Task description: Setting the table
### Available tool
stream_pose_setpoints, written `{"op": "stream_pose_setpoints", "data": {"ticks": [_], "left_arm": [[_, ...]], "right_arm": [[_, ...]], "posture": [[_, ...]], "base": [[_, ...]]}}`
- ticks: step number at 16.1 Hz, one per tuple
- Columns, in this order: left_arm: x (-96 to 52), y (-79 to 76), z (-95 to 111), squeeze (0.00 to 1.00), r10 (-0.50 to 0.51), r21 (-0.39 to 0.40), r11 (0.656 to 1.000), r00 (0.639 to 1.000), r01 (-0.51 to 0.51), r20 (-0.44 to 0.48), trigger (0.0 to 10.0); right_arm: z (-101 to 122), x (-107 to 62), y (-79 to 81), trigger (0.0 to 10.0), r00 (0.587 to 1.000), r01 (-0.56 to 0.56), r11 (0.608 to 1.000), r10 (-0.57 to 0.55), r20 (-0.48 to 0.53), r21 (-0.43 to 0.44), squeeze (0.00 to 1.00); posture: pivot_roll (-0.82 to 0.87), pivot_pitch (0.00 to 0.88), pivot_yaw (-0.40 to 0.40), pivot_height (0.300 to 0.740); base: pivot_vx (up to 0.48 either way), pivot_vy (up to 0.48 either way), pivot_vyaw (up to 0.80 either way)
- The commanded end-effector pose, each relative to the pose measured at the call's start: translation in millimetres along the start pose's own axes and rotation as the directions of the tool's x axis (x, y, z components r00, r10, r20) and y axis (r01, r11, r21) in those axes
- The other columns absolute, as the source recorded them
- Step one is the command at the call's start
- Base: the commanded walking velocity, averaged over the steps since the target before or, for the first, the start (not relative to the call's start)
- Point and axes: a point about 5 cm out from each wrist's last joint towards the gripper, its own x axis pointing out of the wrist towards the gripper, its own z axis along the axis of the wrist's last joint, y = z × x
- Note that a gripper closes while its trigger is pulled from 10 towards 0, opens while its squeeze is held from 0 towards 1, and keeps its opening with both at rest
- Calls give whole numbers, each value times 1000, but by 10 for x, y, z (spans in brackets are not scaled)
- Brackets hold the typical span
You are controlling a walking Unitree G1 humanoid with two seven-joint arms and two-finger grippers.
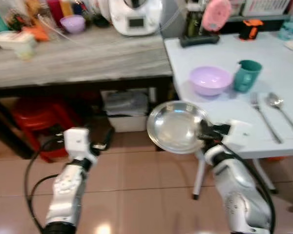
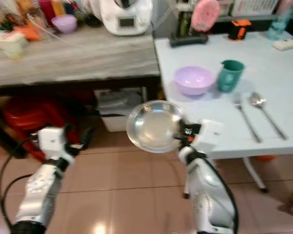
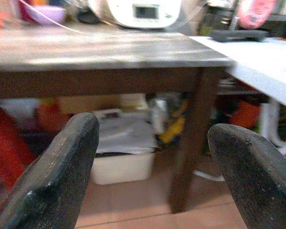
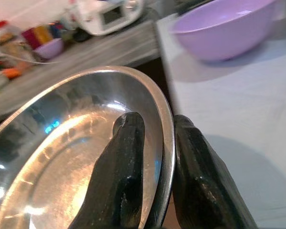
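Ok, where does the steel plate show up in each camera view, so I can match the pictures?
Left eye view: steel plate just off the white table's near-left corner, rim pinched by the right tool.
Right eye view: same plate, a little left of centre.
Left wrist view: not in it.
Right wrist view: fills the lower left, rim between the black fingers.
Shared landmark: the purple bowl on the table beyond it.

Right gripper (image 2: 181, 130) clamps rim of steel plate (image 2: 154, 126), plate tilted, held at near corner of white table (image 2: 278, 68). On table: lilac bowl (image 2: 194, 80) beside green cup (image 2: 230, 75); fork (image 2: 245, 118) and spoon (image 2: 264, 110) side by side. Left gripper (image 2: 84, 138) about table height over tiled floor (image 2: 122, 180), fingers apart, before grey counter (image 2: 73, 58).
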Motion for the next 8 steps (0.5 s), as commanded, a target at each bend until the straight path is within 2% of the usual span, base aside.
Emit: {"op": "stream_pose_setpoints", "data": {"ticks": [1,8], "left_arm": [[29,-44,9,0,-8,12,1000,1000,8,3,10000],[13,-30,-39,0,3,21,1000,1000,-3,-14,10000]], "right_arm": [[78,-9,-31,10000,999,10,1000,-10,35,0,0],[82,-58,-68,10000,999,11,1000,-10,44,-17,0]], "posture": [[-119,70,82,740],[-125,74,83,740]], "base": [[0,409,0],[0,424,0]]}}
